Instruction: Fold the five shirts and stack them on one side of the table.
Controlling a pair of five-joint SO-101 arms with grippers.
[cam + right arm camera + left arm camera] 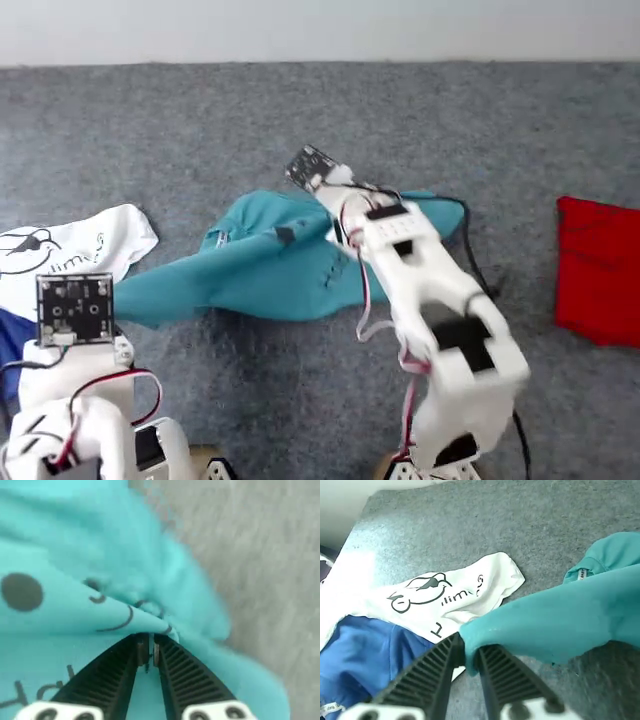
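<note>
So the teal shirt [265, 270] is sprawled mid-table, its small neck tag [579, 573] too tiny to read. The left gripper [468, 650] is clamped on its 9 o'clock tip, and the right gripper [148, 645] is pinched tight on a bunched fold by the dark print [21, 591]. The white shirt [70, 250] with a bird doodle [417, 591] lies at 9 o'clock, the red shirt [598, 270] at 3.

The middle of the table [200, 120] is blocked by the teal shirt [260, 270], and the right arm [440, 300] is stretched over it. Bare grey surface is left along the far edge and in front between the two arms. A wide gap is kept between the teal shirt and the red shirt [598, 270]. The opposite side is taken up by the white shirt [70, 250] and the blue shirt [10, 345].
</note>
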